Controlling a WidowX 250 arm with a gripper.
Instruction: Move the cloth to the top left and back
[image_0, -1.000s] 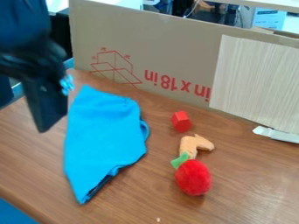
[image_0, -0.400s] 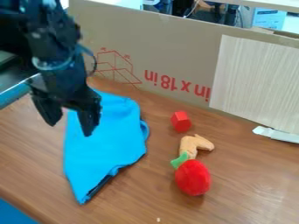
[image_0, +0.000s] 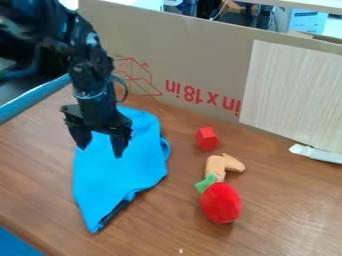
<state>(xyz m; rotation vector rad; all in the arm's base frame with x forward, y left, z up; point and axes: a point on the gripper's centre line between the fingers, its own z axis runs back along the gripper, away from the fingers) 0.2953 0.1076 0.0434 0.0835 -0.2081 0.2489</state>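
My gripper (image_0: 101, 152) hangs over the upper left part of the blue cloth (image_0: 123, 172), its two fingers apart with blue fabric visible behind and between them. The cloth lies loosely folded on the left half of the wooden table, tapering to a point toward the front, with a dark strip along its lower right edge. Whether the fingertips touch the fabric, I cannot tell. My gripper covers part of the cloth's upper left side.
Right of the cloth are a red block (image_0: 207, 139), an orange-tan toy piece (image_0: 223, 166) and a red plush toy (image_0: 220, 202) with a green top. A cardboard wall (image_0: 200, 65) borders the table's back. A white strip (image_0: 316, 153) lies at the right.
The arm has swung from the upper left edge toward the right, and my gripper now hangs over the cloth, its two separated fingers in sight. The cloth and toys have not moved.
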